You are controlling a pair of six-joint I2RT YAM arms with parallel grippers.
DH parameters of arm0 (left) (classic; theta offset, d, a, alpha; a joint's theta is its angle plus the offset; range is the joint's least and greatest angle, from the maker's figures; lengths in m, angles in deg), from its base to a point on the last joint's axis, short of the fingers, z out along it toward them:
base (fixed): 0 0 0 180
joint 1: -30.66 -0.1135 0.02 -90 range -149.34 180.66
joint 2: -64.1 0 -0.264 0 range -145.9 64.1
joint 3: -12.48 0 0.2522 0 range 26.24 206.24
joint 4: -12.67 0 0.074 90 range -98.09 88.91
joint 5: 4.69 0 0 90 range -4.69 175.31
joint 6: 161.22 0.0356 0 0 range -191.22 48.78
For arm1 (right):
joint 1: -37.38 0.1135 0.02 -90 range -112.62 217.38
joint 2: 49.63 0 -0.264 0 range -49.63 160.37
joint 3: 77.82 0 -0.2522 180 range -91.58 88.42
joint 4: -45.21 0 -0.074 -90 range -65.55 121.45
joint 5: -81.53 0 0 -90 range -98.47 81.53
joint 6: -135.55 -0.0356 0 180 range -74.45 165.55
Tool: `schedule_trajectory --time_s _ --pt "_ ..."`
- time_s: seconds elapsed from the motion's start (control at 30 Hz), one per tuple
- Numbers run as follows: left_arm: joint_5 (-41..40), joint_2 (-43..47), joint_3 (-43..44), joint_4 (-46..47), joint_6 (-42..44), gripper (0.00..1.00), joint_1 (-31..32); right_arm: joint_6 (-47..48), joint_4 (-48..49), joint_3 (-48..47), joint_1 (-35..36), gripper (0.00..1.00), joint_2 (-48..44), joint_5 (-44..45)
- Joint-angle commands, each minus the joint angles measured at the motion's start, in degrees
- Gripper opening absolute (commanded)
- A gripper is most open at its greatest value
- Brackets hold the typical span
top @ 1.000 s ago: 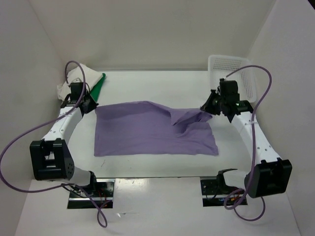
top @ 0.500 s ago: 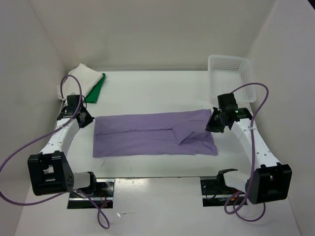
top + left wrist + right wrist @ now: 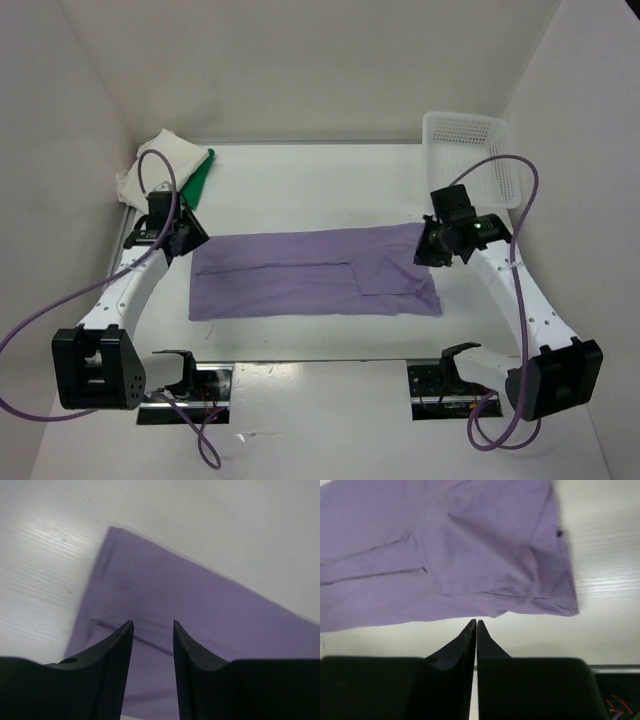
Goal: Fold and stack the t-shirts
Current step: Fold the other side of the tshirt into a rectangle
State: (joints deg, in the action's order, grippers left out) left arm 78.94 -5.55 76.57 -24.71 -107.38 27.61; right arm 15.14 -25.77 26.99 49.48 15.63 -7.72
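- Table point(image 3: 320, 190): white surface between white walls; both arm bases are bolted at its near edge.
- Light purple t-shirt point(image 3: 300, 275): lies flat at the centre of the table, folded into a long band that runs left to right. A doubled layer with soft creases sits at its right end. Neither arm holds it.
- Basket point(image 3: 470, 150): white plastic lattice, in the far right corner, only a small gap from the purple t-shirt.
- White-cream t-shirt point(image 3: 160, 160): bunched in the far left corner.
- Green t-shirt point(image 3: 201, 178): shows as a narrow strip along the right side of the white-cream t-shirt, touching it.
- Left gripper point(image 3: 152, 625): poised over the left end of the purple t-shirt, near its far corner. Its jaws stand apart, with cloth showing through the gap and nothing between them.
- Right gripper point(image 3: 476, 622): at the right end of the purple t-shirt. Its jaws are all but together, leaving a hairline slit, and they grip nothing.
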Motion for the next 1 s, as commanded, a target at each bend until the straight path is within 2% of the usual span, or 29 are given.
schedule_trajectory --time_s 0.0,0.03,0.17,0.27,0.37,0.4,0.47,0.53,0.6,0.7,0.93,0.97 --pt "4.3 -0.4 2.3 3.9 -0.9 0.42 6.5 1.9 4.4 -0.7 7.5 0.03 5.3 -0.8" --pt "4.9 -0.4 1.7 4.5 -1.5 0.42 8.0 1.1 5.7 0.7 9.2 0.00 6.5 -0.8" --pt "7.2 -1.5 -1.5 6.6 -4.4 0.40 13.8 -0.9 10.2 2.7 14.7 0.00 11.5 -2.5" --pt "8.7 -1.5 -3.6 8.1 -6.2 0.40 16.9 -0.9 10.7 2.2 18.0 0.14 14.7 -3.1" --pt "8.7 -1.5 -4.4 8.7 -6.2 0.40 18.1 -0.9 11.9 2.7 20.0 0.22 17.9 -3.1" --pt "8.7 -1.5 -5.1 9.2 -6.2 0.40 18.1 -0.9 11.9 2.7 20.0 0.28 18.7 -3.1" --pt "8.7 -1.5 -5.1 9.7 -6.2 0.40 18.1 -1.7 13.6 2.7 22.2 0.32 20.7 -3.6" --pt "8.7 -1.5 -5.1 10.3 -6.2 0.40 18.1 -2.5 15.2 2.2 23.9 0.41 22.1 -3.7" --pt "8.7 -2.6 -5.1 10.3 -5.7 0.40 18.1 -3.7 15.2 0.4 26.0 0.44 26.4 -1.9" --pt "9.4 -2.6 -5.7 10.8 -5.7 0.40 18.1 -3.7 15.7 -1.1 26.7 0.44 30.9 0.1" --pt "9.4 -1.5 -7.5 11.3 -5.7 0.40 18.1 -5.1 15.0 -1.8 26.7 0.40 33.4 5.5" --pt "9.4 -1.5 -7.5 11.8 -5.7 0.40 18.1 -5.6 15.0 -1.8 26.7 0.37 33.4 6.1"
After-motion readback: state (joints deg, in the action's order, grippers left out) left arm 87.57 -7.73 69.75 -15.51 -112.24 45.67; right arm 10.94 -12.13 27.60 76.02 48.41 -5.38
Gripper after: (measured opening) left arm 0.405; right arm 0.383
